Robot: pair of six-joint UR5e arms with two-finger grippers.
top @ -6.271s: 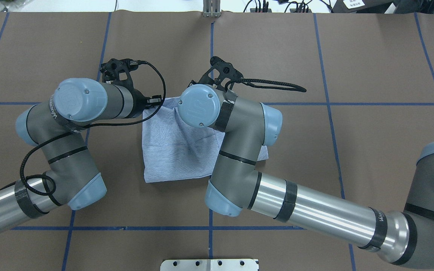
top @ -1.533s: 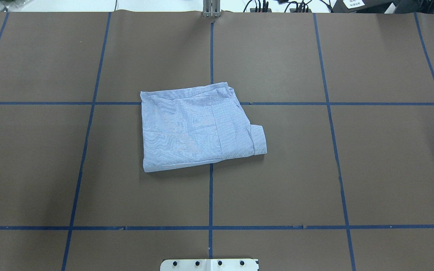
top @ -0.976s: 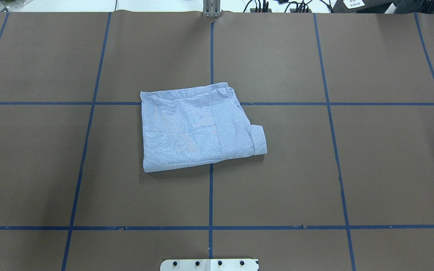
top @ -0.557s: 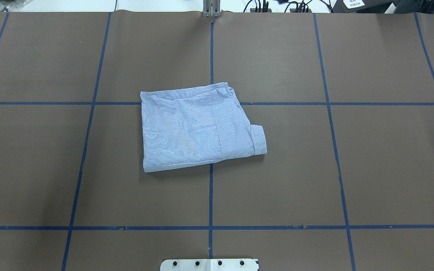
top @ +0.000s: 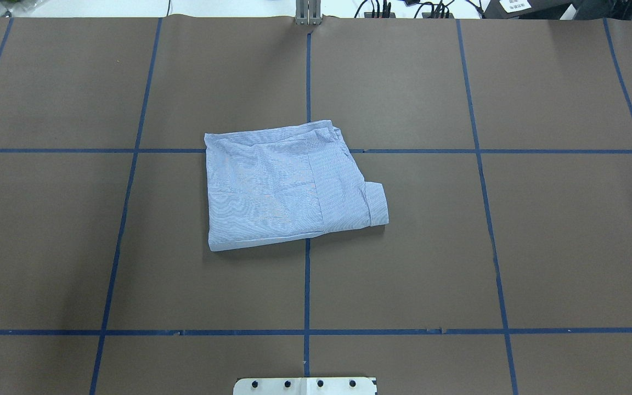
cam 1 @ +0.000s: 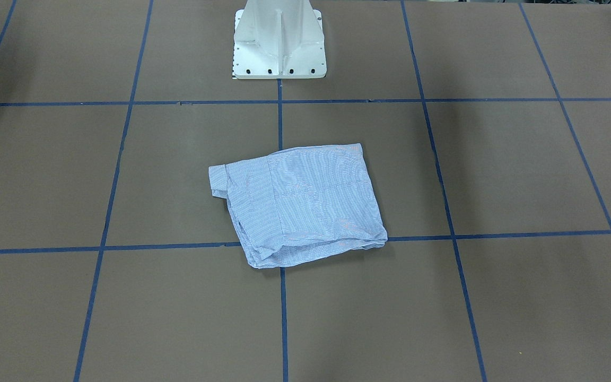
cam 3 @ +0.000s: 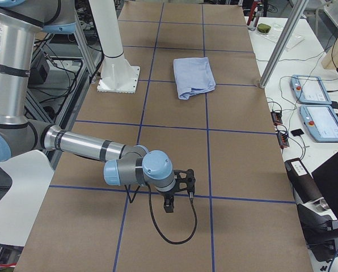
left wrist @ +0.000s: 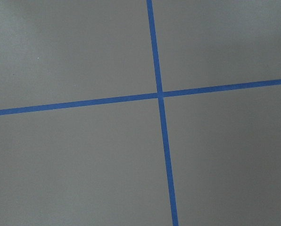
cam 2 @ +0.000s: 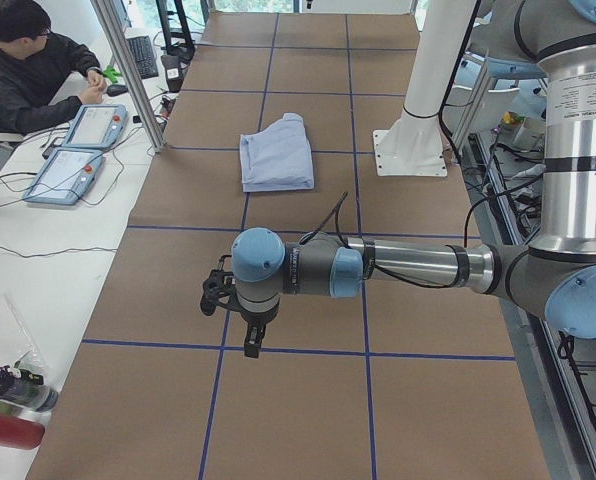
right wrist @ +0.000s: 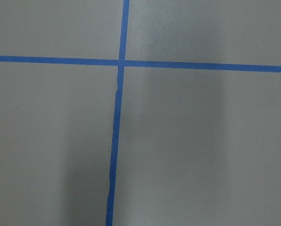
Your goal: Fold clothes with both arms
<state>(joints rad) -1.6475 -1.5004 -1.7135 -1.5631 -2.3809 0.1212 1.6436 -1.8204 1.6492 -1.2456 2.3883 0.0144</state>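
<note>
Brown paper covers the desk (top: pixel 513 247), and blue tape lines (top: pixel 306 296) make big squares on it. The folded striped shirt (top: pixel 288 184) lies flat near the middle, well apart from the left arm (cam 2: pixel 408 265) and right arm (cam 3: pixel 84 146). I cannot tell if their jaws are spread or pressed together. A person (cam 2: pixel 23 75) sits beside two screens (cam 2: pixel 93 125). Letters on the left arm are too small to read.

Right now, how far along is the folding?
Done: the shirt lies folded in a compact rectangle on the table, only a flap jutting from one side. In hand: nothing; the left arm and right arm hang near the table's ends, far from it. Left: perhaps tucking that flap; otherwise it looks finished.
</note>
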